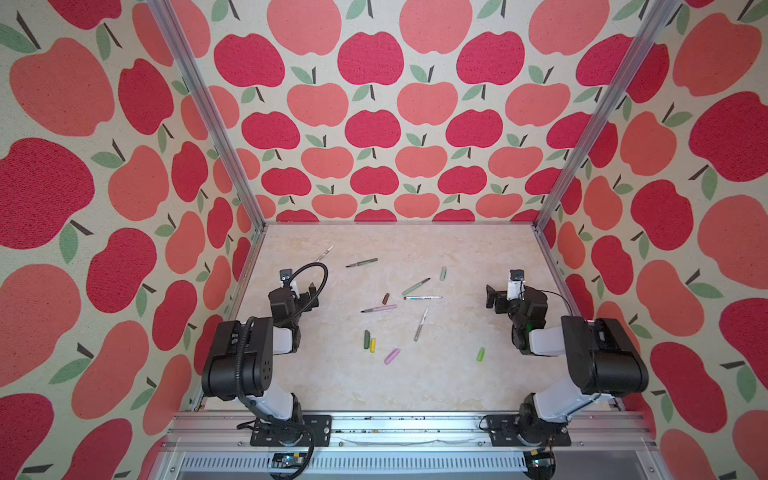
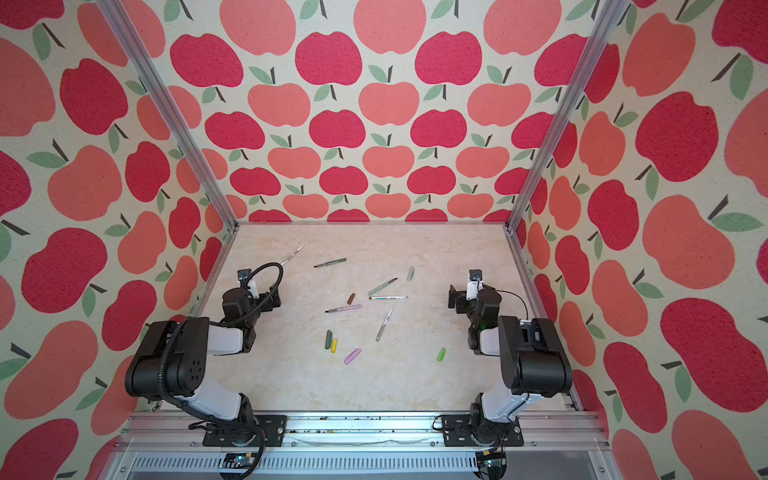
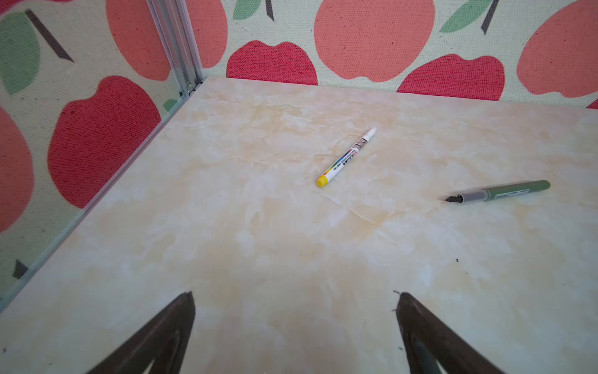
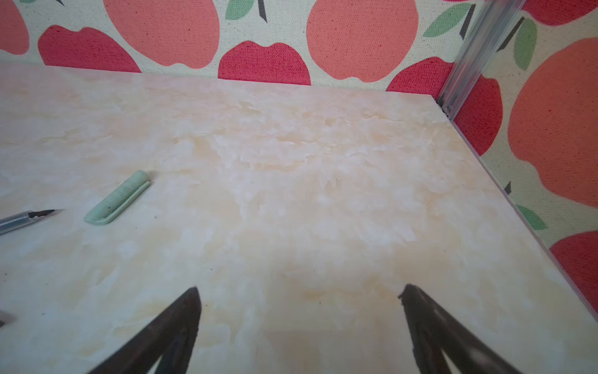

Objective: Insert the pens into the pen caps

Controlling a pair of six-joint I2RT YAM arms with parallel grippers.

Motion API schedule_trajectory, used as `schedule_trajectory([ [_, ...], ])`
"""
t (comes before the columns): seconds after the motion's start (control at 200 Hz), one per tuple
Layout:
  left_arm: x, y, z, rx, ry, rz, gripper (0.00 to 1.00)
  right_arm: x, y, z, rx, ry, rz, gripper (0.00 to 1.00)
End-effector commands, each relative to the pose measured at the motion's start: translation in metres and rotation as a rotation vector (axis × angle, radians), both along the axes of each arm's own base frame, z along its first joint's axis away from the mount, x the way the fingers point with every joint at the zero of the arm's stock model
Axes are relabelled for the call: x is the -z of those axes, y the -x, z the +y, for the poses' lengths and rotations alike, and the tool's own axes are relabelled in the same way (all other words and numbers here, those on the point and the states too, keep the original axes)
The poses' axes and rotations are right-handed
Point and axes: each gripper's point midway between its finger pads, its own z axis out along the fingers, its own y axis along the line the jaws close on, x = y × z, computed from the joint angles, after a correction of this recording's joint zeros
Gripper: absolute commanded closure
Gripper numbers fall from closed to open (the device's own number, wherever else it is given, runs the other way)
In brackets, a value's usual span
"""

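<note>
Left gripper (image 3: 294,293), right gripper (image 4: 301,286): both spread wide, empty, at table's (image 1: 457,374) 9 and 3 o'clock. Pens (image 1: 380,308) scattered centre to 11; pen caps (image 1: 392,356) mostly toward 6. Risk: dark green cap (image 1: 367,339) touches yellow cap (image 1: 372,345), pinch may knock neighbour; round pens could roll.

The left arm (image 1: 266,365) and right arm (image 1: 611,365) share black joint housings, white links and black base plates (image 1: 316,428). A ribbed black hose (image 1: 241,370) loops along the left; a thin wire (image 1: 557,296) trails off the right.
</note>
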Motion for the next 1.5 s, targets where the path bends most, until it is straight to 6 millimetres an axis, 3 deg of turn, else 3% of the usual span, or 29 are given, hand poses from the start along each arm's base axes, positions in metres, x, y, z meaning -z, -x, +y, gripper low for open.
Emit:
schedule_trajectory([
  [0.0,0.000,-0.001,0.000,0.011,-0.007,-0.007,0.01,-0.009,-0.001,0.004,-0.019,-0.002,-0.026,0.01],
  [0.981,0.000,-0.001,0.002,0.014,0.010,-0.007,0.01,-0.008,-0.001,0.001,-0.001,-0.003,-0.024,0.01],
  [1.101,-0.005,0.002,0.016,-0.092,-0.008,-0.022,0.01,-0.010,-0.001,-0.002,0.016,-0.003,-0.030,0.01],
  [1.171,-0.016,0.005,0.022,-0.145,-0.028,-0.030,0.01,-0.022,0.001,-0.007,0.042,0.004,-0.025,0.01],
  [1.316,-0.060,0.003,0.014,-0.151,-0.070,-0.005,0.01,-0.091,0.004,-0.015,0.122,-0.086,0.009,0.01],
  [1.421,-0.102,0.007,0.009,-0.166,0.085,-0.032,0.01,-0.124,0.014,-0.023,0.253,-0.364,0.035,0.01],
  [1.496,-0.124,0.020,0.022,-0.290,0.290,-0.026,0.01,-0.152,0.017,-0.004,0.108,-0.544,-0.028,0.01],
])
